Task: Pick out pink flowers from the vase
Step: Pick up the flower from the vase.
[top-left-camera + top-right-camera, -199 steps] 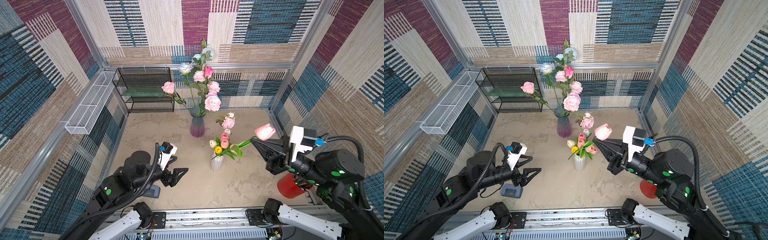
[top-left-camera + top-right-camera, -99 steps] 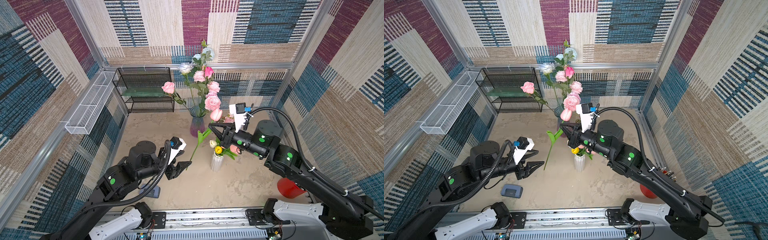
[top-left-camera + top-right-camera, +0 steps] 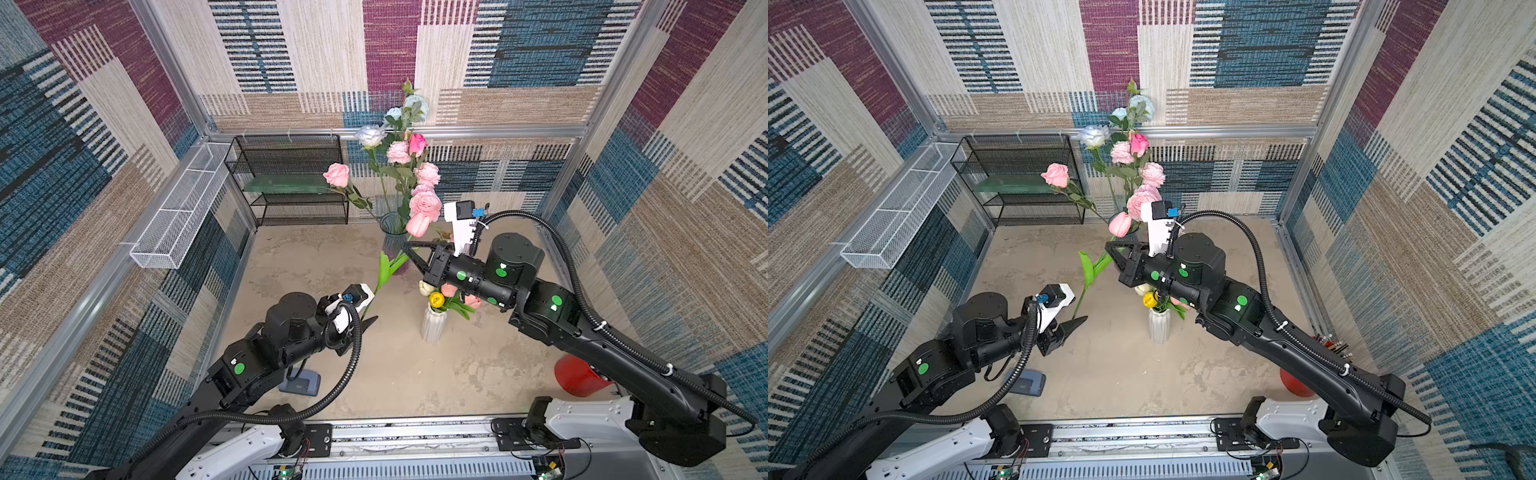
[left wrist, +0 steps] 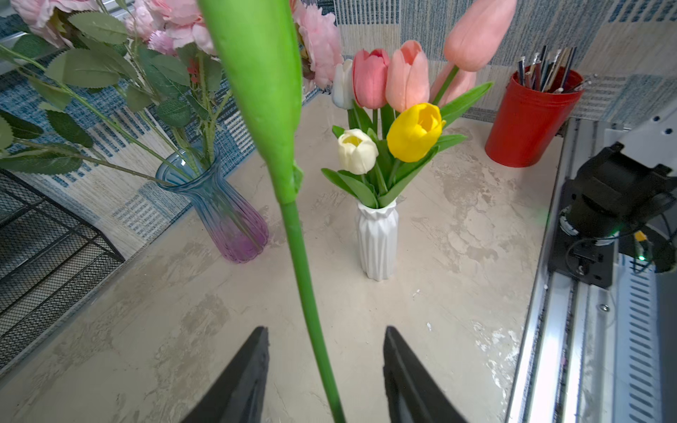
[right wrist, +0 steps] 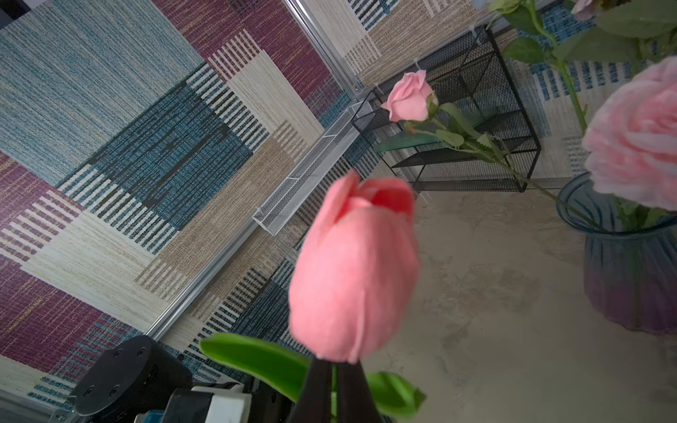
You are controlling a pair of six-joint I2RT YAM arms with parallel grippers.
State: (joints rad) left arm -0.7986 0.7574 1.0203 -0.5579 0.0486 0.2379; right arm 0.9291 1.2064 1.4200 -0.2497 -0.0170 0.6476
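Handover of 1 pink tulip (image 5: 353, 278), held in the air over the middle of the desk (image 3: 415, 374). The right gripper (image 3: 409, 249) is clamped on the stem just under the bloom. The stem (image 4: 304, 278) hangs down between the fingers (image 4: 252, 366) of the left gripper (image 4: 325, 331), which stand apart on either side and touch nothing. Other pink flowers are in the vases: at least 3 pink tulips (image 4: 406, 77) in the white vase (image 4: 377, 241) near the middle of the desk, and several pink roses (image 3: 424, 205) in the glass vase (image 4: 223, 216) toward the far edge. Risks, as I judge them from here:

- If the right jaws let go before the left ones bite, the tulip drops to the desk.
- The stem slants across the gap, so 1 finger may meet it first and push the limp stem aside instead of trapping it.
- The bloom is near the lowest rose and could snag there.
- The right arm (image 3: 540, 299) reaches across above the white vase, so a low retreat could tip it.
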